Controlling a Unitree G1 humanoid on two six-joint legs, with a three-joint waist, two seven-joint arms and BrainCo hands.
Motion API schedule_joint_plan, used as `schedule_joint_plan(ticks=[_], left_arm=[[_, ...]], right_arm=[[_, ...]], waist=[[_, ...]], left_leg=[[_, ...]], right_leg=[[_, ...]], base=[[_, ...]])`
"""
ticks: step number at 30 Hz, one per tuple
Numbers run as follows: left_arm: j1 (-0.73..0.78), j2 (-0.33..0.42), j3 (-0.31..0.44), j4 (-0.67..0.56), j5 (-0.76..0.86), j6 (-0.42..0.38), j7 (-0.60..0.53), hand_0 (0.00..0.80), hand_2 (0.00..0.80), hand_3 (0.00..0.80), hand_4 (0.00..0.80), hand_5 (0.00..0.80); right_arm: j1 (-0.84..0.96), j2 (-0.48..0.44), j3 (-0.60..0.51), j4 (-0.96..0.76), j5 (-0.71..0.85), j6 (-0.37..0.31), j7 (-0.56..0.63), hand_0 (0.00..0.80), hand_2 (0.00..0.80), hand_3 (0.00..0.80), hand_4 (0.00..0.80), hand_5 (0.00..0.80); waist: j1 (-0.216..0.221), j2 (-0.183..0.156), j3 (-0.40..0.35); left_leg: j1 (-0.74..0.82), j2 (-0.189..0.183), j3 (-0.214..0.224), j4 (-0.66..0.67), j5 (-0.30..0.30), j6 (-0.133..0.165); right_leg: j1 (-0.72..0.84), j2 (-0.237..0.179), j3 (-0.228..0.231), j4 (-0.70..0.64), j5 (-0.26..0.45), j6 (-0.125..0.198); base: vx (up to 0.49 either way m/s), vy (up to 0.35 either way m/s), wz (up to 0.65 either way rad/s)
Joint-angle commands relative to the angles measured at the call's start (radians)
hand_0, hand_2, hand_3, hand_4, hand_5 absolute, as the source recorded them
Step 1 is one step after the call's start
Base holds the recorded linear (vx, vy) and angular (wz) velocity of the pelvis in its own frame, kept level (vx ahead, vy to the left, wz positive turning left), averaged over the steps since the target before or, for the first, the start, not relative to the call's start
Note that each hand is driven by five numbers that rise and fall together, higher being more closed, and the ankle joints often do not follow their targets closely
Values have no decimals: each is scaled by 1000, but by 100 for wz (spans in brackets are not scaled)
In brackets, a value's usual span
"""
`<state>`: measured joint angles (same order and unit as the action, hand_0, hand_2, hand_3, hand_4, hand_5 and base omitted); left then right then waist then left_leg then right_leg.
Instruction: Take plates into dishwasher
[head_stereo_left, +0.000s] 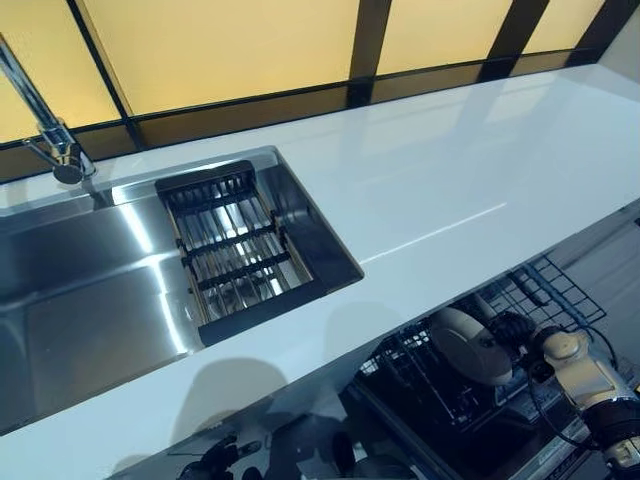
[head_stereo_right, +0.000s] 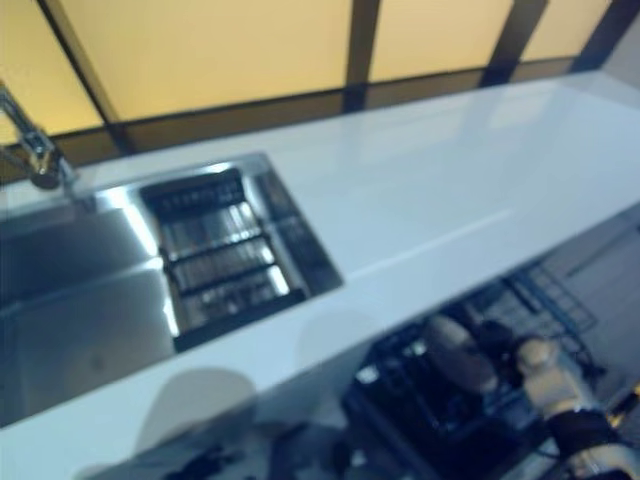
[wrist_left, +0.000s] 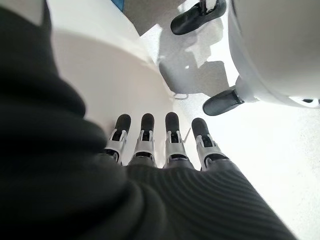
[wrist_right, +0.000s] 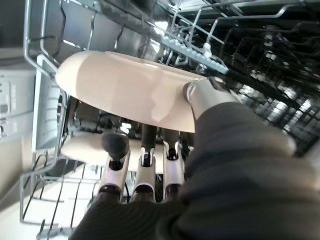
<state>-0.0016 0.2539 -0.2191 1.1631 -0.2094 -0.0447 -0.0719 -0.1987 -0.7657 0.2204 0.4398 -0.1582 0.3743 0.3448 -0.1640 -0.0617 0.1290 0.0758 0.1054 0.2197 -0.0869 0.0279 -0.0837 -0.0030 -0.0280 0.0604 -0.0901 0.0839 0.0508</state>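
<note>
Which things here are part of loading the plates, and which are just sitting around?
Part of the job:
- cream plate, pinched by the right hand
- dishwasher rack below the counter

Just there:
- sink with the dark drainer basket
- tap
- white counter
- left hand, fingers straight, holding nothing
</note>
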Motion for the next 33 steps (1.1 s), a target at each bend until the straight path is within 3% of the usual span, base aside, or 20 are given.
schedule_joint_plan(ticks=[1, 17, 33], left_arm=[[-54, 16, -39, 20, 8, -8, 13, 0, 0, 0, 0, 0], [-75, 14, -58, 40, 11, -18, 6, 0, 0, 0, 0, 0], [-81, 14, -49, 47, 32, -15, 5, 0, 0, 0, 0, 0]], right_arm=[[-126, 22, 31, 78, -45, -3, -47, 800, 800, 800, 800, 800], [-195, 100, 114, 268, -107, 15, -69, 800, 800, 800, 800, 800], [-171, 84, 96, 263, -107, 11, -41, 800, 800, 800, 800, 800]], waist=[[43, -45, -7], [81, -26, -1], [76, -35, -5]], left_leg=[[33, 3, -46, 0, -44, 35], [27, -8, -86, 0, -44, 38], [26, -3, -85, 0, -42, 37]], right_leg=[[-47, -69, -25, 3, 57, 82], [-42, -81, -38, 3, 50, 77], [-44, -79, -34, 3, 54, 79]], base=[[-3, 6, 4], [2, 6, 5], [0, 0, 0]])
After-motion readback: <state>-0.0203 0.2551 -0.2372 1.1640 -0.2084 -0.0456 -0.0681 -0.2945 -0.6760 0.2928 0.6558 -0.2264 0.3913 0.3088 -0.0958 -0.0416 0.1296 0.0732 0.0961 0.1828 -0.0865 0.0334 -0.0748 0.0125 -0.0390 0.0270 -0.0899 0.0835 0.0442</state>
